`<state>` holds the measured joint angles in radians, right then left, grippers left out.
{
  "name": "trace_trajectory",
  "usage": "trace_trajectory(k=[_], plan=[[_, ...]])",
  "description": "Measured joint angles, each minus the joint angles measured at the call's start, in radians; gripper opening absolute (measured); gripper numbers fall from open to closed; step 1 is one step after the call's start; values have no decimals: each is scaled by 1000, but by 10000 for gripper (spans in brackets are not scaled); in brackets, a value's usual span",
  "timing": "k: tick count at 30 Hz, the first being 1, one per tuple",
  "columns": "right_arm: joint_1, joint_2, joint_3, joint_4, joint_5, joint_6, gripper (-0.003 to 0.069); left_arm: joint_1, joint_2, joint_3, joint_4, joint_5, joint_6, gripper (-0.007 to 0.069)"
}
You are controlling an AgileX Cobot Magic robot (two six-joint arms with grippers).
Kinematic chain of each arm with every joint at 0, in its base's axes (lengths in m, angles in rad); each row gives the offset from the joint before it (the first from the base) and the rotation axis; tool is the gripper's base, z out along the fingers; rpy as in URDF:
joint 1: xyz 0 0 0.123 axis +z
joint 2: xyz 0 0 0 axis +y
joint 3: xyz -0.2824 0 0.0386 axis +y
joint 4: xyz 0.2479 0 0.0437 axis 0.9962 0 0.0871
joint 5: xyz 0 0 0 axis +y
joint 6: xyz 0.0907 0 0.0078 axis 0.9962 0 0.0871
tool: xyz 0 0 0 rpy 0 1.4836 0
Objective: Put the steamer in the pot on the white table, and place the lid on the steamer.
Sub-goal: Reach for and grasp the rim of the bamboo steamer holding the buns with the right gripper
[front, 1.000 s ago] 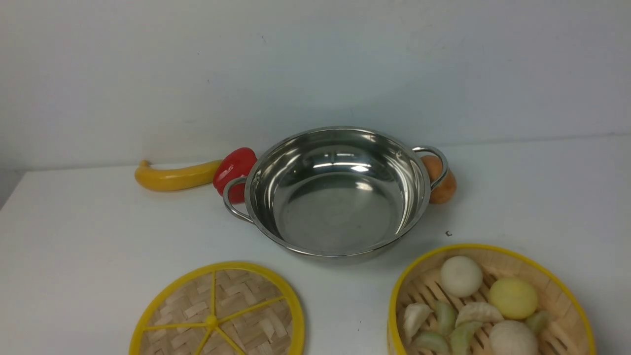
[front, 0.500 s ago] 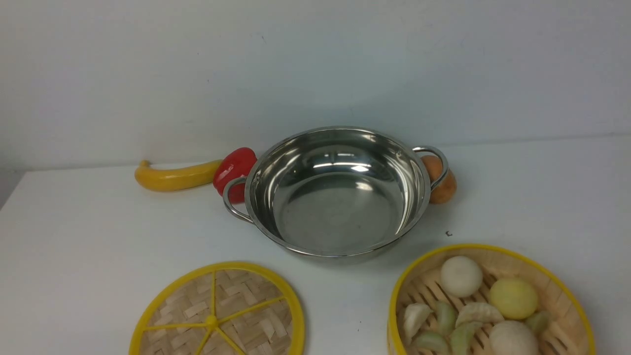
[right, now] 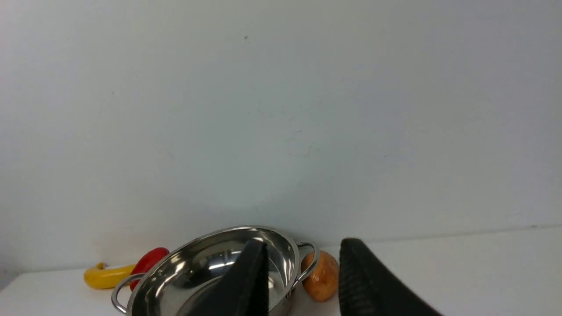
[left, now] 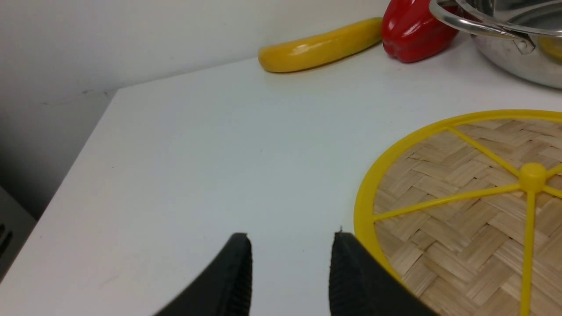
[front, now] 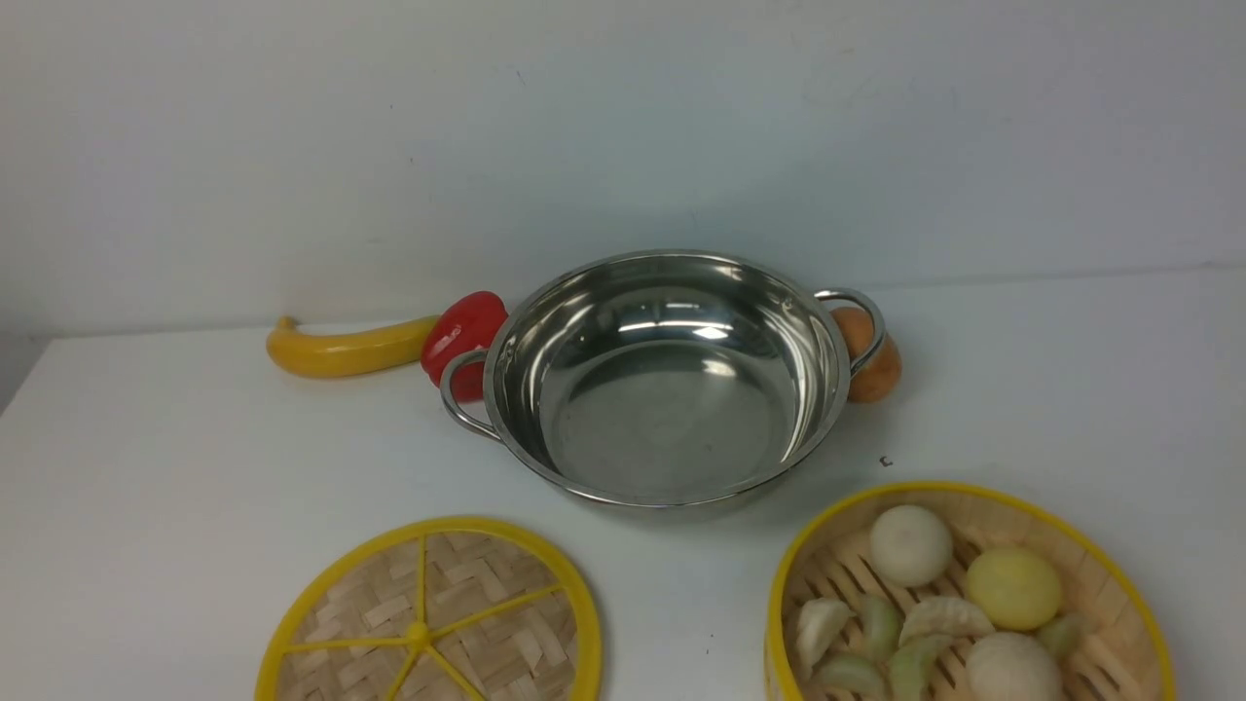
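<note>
The shiny steel pot [front: 667, 380] stands empty at the middle back of the white table [front: 195, 458]. The steamer [front: 969, 599], a yellow-rimmed bamboo basket of toy buns and dumplings, sits at the front right. The flat woven lid [front: 428, 618] lies at the front left. Neither arm shows in the front view. In the left wrist view my left gripper [left: 290, 245] is open over bare table, beside the lid's [left: 474, 193] rim. In the right wrist view my right gripper [right: 303, 252] is open, empty, raised, facing the pot [right: 210, 272].
A yellow banana-like toy [front: 341, 349] and a red pepper [front: 465, 336] lie by the pot's left handle. A brown potato-like toy [front: 871, 355] sits behind its right handle. A pale wall closes the back; the table's left edge shows in the left wrist view.
</note>
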<state>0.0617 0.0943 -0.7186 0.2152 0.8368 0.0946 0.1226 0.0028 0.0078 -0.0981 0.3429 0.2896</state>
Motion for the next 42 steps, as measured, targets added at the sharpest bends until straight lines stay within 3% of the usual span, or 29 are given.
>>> trace_trajectory(k=[10,15,20,25,33,42], plan=[[0,41,-9,106,39,-22,244,0,0,0,0,0,0,241],[0,225,-9,115,241,-142,244,0,0,0,0,0,0,241],[0,396,-10,116,277,-225,244,0,0,0,0,0,0,241],[0,603,-11,43,261,-330,244,0,0,0,0,0,0,241],[0,872,-11,-136,210,-351,257,0,0,0,0,0,0,241],[0,1092,-11,-139,89,-350,323,0,0,0,0,0,0,241]])
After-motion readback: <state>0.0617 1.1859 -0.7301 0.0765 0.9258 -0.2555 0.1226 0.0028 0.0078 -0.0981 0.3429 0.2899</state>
